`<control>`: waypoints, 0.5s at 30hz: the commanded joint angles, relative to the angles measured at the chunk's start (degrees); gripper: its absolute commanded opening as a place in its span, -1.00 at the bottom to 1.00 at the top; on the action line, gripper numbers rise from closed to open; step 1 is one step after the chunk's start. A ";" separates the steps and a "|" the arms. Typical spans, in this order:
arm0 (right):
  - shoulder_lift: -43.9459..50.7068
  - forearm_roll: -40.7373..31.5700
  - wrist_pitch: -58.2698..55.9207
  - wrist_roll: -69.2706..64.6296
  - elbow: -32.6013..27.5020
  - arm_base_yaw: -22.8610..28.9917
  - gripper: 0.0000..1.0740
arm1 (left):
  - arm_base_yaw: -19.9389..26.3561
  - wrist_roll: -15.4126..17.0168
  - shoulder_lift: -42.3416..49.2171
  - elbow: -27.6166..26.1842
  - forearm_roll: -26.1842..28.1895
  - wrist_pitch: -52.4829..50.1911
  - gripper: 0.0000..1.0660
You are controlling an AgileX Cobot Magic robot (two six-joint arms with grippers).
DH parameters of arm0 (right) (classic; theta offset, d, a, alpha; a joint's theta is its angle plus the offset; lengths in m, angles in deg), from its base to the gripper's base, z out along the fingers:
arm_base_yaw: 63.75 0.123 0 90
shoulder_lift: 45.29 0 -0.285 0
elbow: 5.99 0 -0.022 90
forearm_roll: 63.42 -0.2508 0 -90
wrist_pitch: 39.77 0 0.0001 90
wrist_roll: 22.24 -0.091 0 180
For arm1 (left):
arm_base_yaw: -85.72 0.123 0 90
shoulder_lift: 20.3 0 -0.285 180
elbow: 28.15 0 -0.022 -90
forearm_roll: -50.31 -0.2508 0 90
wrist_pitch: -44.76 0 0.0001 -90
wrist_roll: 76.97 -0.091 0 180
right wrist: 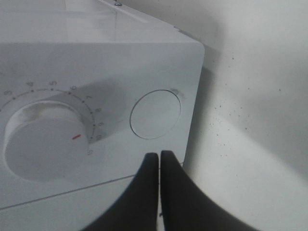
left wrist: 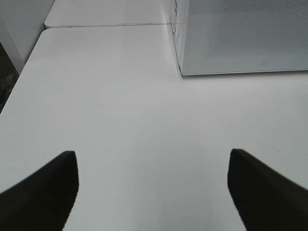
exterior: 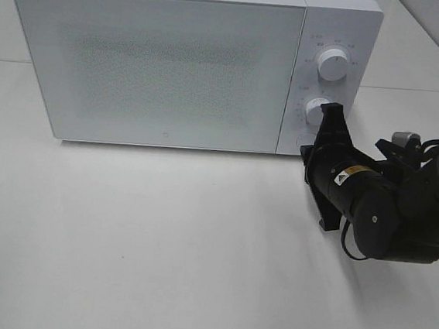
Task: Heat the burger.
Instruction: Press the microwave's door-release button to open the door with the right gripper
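The burger is out of view. A white microwave (exterior: 160,58) stands at the back of the table with its door shut, and nothing shows through the door. My right gripper (exterior: 332,113) is shut and empty, its tips (right wrist: 159,155) close in front of the control panel, just left of the round button (right wrist: 155,114) and below the lower dial (right wrist: 41,142). My left gripper (left wrist: 153,161) is open and empty, low over the bare white table (left wrist: 120,96), with the microwave's near left corner (left wrist: 182,72) ahead of it.
The upper dial (exterior: 334,65) sits above the lower dial (exterior: 318,110) on the panel. The right arm's black body (exterior: 387,204) hangs over the table's right side. A seam (left wrist: 106,25) splits the table behind the left gripper.
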 commanded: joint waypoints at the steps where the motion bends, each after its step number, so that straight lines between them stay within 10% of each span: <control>1: -1.72 0.34 -0.63 -0.11 2.46 -0.11 -1.00 | 0.29 0.06 0.92 0.00 0.34 0.17 0.46; 15: -2.69 1.38 -2.35 2.29 6.59 -4.13 -1.00 | 0.29 0.06 0.92 0.00 0.34 0.17 0.46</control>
